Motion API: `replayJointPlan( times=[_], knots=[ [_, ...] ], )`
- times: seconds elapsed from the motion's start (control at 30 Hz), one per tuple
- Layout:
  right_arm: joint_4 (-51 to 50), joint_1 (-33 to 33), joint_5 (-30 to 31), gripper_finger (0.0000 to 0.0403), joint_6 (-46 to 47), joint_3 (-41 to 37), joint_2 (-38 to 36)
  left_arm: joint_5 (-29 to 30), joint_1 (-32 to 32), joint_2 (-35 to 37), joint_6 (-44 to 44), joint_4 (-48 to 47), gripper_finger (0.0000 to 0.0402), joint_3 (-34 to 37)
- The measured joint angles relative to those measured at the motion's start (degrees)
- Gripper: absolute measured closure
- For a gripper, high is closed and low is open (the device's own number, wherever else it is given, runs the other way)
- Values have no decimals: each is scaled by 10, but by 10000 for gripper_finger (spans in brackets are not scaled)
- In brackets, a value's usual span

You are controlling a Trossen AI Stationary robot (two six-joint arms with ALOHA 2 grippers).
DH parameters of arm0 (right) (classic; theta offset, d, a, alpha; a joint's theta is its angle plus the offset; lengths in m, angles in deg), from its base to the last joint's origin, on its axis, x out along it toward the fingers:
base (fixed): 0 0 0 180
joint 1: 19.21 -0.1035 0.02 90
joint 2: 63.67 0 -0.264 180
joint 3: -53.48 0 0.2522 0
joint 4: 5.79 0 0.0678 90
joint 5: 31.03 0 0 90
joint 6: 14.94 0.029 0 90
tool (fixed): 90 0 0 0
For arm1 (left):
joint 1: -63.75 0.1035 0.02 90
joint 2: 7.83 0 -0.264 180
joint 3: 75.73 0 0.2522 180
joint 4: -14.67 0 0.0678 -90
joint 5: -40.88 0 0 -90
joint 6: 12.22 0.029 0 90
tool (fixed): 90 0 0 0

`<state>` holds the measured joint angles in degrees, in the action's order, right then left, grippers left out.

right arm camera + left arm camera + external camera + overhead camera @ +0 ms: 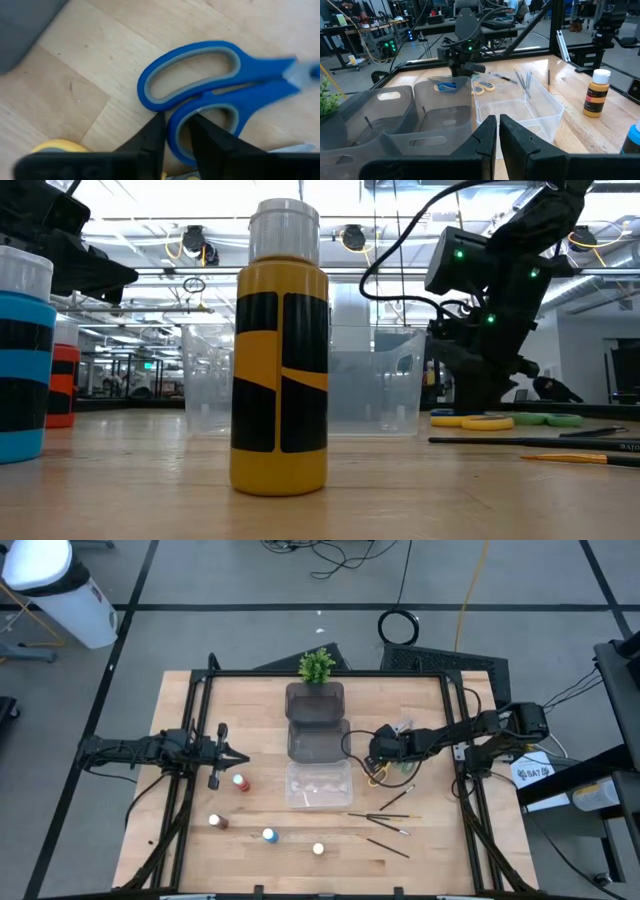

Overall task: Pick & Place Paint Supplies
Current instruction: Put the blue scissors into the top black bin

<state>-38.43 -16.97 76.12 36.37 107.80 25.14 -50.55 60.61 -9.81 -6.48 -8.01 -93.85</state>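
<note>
My right gripper [374,756] is down at the table right of the dark bins, shut on the blue-handled scissors [210,85]. Yellow scissors [472,421] and green scissors [552,419] lie flat beside it. My left gripper [238,756] hovers left of the bins, shut and empty. Four small bottles stand upright on the near table: red [240,782], brown [215,822], blue [268,835] and a yellow one with a pale cap [318,849]. Several thin dark brushes [382,816] lie flat right of the clear bin. My right gripper pinches the rim of one handle loop [176,131] of the blue scissors. One finger [202,131] is inside that loop; the other [155,131] is outside, where the two loops meet. Whether the scissors are lifted off the wood I cannot tell.
Two dark bins [316,702] [318,739] and a clear bin [320,784] stand in a row down the table's middle. A small green plant [317,665] sits at the far edge. A black frame rail [460,740] runs along the right side. Bare wood lies along the near edge.
</note>
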Motion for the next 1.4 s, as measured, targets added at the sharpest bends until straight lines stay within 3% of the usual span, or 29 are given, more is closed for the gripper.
replayJointPlan(
  times=[0.13,0.37,0.77,1.1,1.4],
  knots=[
    [3,0,-5,382,-17,0,0,0,0,0,0,0,366,0],
    [2,-3,-4,382,-42,-2,-23,0,0,0,0,0,366,0],
    [25,-47,126,382,-88,-2,-129,0,0,0,0,0,366,0],
    [258,-52,138,382,-229,-1,-143,0,0,0,0,0,366,0],
    [432,3,27,382,-298,-1,-100,0,0,0,0,0,366,0]
  ],
)
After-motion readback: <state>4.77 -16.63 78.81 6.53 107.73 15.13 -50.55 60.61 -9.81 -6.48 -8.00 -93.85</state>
